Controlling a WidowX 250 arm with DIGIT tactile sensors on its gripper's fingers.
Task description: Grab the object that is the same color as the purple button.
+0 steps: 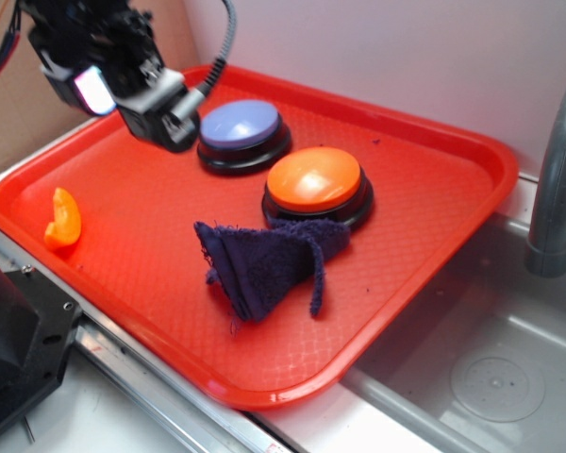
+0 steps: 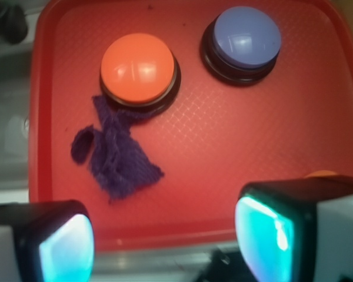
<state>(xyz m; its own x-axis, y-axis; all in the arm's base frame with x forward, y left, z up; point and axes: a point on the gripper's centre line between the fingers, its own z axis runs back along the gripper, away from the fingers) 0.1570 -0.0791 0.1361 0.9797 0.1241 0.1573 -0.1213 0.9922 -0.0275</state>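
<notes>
Approach step, nothing grasped yet. Gripper (image 1: 156,118) hangs above the far-left part of the red tray (image 1: 424,236), just beside the purple button (image 1: 241,127) and well apart from the target. In the wrist view the two fingers (image 2: 265,232) sit wide apart with only bare tray between them, so the hand is spread and empty. The rag (image 1: 264,264), dark purple and frayed, lies near the middle of the tray, its upper edge touching the base of the orange button (image 1: 313,181); it matches the purple button in hue, though darker. It is bunched into a rough triangle: narrow tip toward the orange button, broad edge facing away from it toward the tray's near rim. Long axis runs from the orange button to that broad edge; one loose strip trails off the side toward the sink (image 1: 491,377). A small orange wedge (image 1: 63,219) sits far from the rag at the tray's left end, not wanted. Next move, as I judge it: carry the hand over the rag's thick folded middle, clear of the orange button, set the fingers across the long axis, descend, then close.
</notes>
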